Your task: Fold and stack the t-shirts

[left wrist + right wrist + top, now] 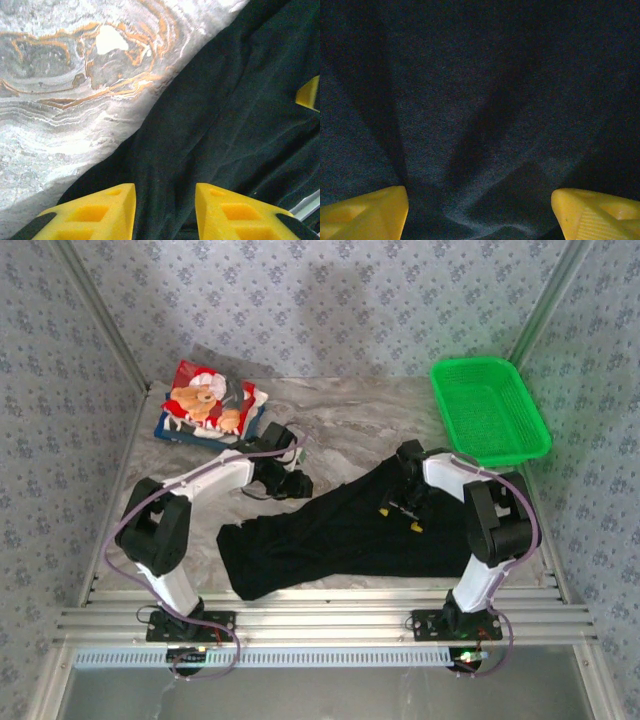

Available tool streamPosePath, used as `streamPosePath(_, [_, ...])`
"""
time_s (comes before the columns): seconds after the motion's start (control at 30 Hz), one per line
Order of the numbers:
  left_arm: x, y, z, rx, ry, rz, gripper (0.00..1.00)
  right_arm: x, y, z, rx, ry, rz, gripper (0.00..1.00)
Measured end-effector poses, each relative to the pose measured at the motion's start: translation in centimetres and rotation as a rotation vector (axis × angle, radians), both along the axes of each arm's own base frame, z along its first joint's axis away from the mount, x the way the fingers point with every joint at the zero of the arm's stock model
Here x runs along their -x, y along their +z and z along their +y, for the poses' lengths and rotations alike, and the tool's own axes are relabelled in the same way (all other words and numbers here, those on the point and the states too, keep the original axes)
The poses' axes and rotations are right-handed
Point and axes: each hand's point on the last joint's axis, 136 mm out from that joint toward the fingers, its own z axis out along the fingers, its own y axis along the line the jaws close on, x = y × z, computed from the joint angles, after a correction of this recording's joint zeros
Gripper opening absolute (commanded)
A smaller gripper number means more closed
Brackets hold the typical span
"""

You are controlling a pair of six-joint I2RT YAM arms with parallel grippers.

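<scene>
From above, the black t-shirt (330, 540) lies rumpled and spread across the marble-patterned counter (350, 420), under both arms. The left tool (295, 483) sits at the cloth's far-left edge and the right tool (400, 518) over its middle, probably so that they can take the shirt at two places and straighten it. Well behind the left tool, the red-and-white t-shirt (205, 400) lies folded on a dark blue t-shirt (170, 430). Beyond the right tool stands a green mesh basket (478, 362).

At the left wrist, the yellow ribbed fingers (107, 210) are released, with a moderate gap, just above the shirt's curved hem where it meets the glossy veined stone.

At the right wrist, that tool's fingers (365, 210) are spread wide and hold nothing. Soft matte creases run together toward the gap between them.
</scene>
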Motion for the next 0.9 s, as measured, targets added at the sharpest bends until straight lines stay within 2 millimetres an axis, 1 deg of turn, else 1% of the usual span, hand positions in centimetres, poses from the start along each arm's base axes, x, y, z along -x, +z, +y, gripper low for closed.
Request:
streamPosePath(0.07, [0.3,-0.9,0.0,-0.031,-0.005,0.022,0.37,0.0,0.0,0.0,0.001,-0.003,0.004,0.80])
streamPosePath(0.17, [0.6,-2.4,-0.2,-0.080,-0.020,0.044,0.31,0.0,0.0,0.0,0.002,-0.006,0.006,0.79])
streamPosePath(0.33, [1.2,-4.8,0.3,-0.172,-0.030,0.078,0.26,0.0,-0.1,-0.1,0.008,-0.006,0.013,0.79])
streamPosePath(0.4, [1.3,-5.5,0.7,-0.200,-0.032,0.086,0.17,0.0,-0.1,-0.1,0.009,-0.006,0.016,0.78])
streamPosePath(0.47, [1.3,-5.8,0.9,-0.215,-0.036,0.088,0.02,0.0,-0.1,-0.1,0.010,-0.006,0.019,0.78])
streamPosePath(0.5, [1.3,-5.8,0.9,-0.218,-0.036,0.087,0.00,0.0,-0.1,-0.1,0.011,-0.007,0.019,0.78])
streamPosePath(0.67, [0.7,-5.0,1.3,-0.249,-0.021,0.045,0.00,0.0,-0.1,-0.1,0.015,-0.013,0.022,0.76])
streamPosePath(0.73, [0.5,-3.9,1.6,-0.251,-0.013,0.017,0.00,0.0,-0.1,-0.2,0.019,-0.016,0.025,0.76])
streamPosePath(0.9, [-0.5,0.1,1.5,-0.211,0.007,-0.082,0.00,0.0,-0.2,-0.2,0.029,-0.020,0.034,0.74])
